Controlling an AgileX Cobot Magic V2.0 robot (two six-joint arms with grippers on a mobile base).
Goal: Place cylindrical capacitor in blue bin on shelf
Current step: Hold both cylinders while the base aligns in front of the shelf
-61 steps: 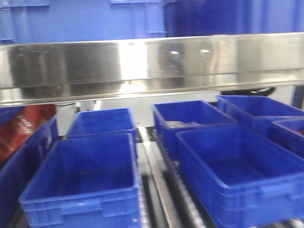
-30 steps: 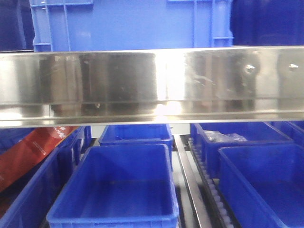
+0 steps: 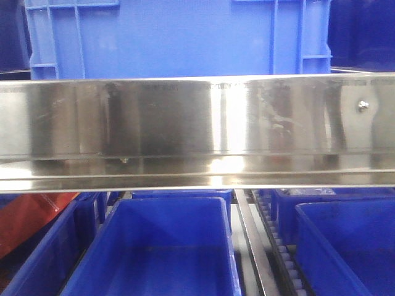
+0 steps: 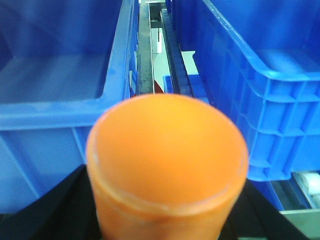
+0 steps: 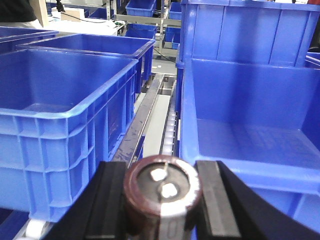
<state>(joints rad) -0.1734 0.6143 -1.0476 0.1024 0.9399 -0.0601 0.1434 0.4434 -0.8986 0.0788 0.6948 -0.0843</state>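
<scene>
My right gripper (image 5: 162, 200) is shut on the cylindrical capacitor (image 5: 162, 187), a dark brown can with two silver terminals on its end face, held between black fingers (image 5: 107, 200). It hovers over the gap between two blue bins, one at the left (image 5: 75, 112) and one at the right (image 5: 250, 95). My left gripper (image 4: 165, 210) is shut on a fat orange cylinder (image 4: 167, 150) that hides most of its fingers (image 4: 50, 215). The shelf's shiny steel rail (image 3: 185, 123) crosses the front view, with neither gripper visible there.
A large blue bin (image 3: 179, 37) stands on the tier above the rail. Below it are open blue bins at the centre (image 3: 166, 201) and right (image 3: 345, 213), a roller track (image 3: 284, 253) between them, and a red bag (image 3: 31, 219) at the left.
In the front view the steel rail has sunk lower in the frame and looks larger. The lower bins have slid right and down, and more of the upper bin shows.
</scene>
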